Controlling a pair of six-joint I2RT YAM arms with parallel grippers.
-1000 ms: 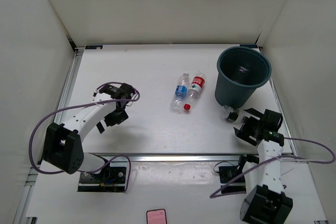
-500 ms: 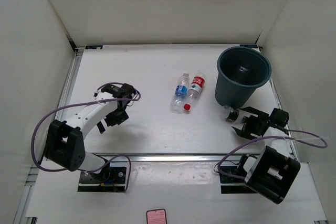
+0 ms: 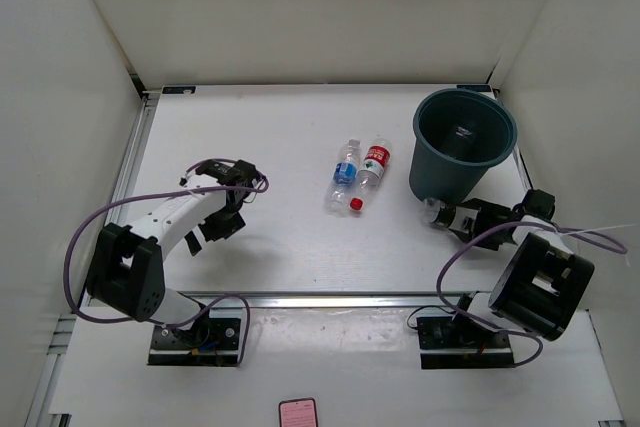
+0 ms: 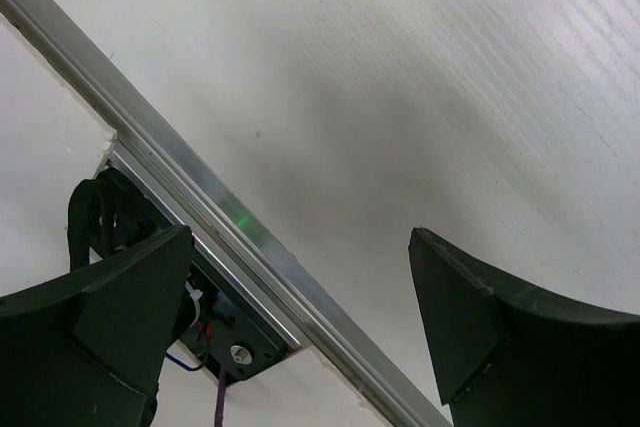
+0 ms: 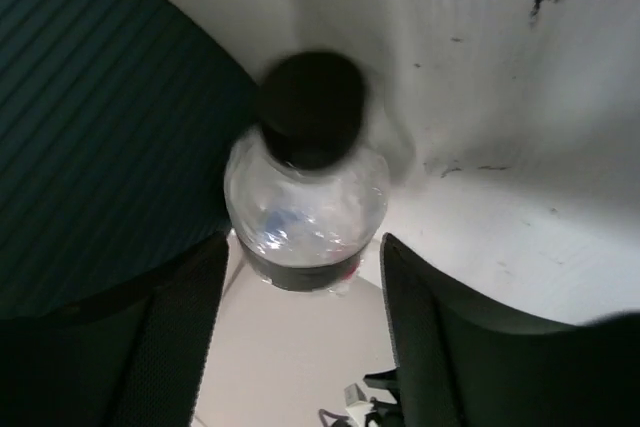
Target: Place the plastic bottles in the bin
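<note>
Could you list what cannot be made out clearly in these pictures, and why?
- Inside of the bin: top view, too dark and too small to show its contents.
- Dark-capped bottle: right wrist view, blurred; whether the jaws of the right gripper touch it cannot be told.
- Print on the blue-labelled bottle and the red-labelled bottle: top view, too small to read.

The top camera looks down on the whole table (image 3: 280, 127) from behind; left wrist faces the table's near rail (image 4: 250, 235) closely; right wrist hugs the dark-capped bottle (image 5: 305, 202) and bin (image 5: 100, 137) — both shared overhead.
</note>
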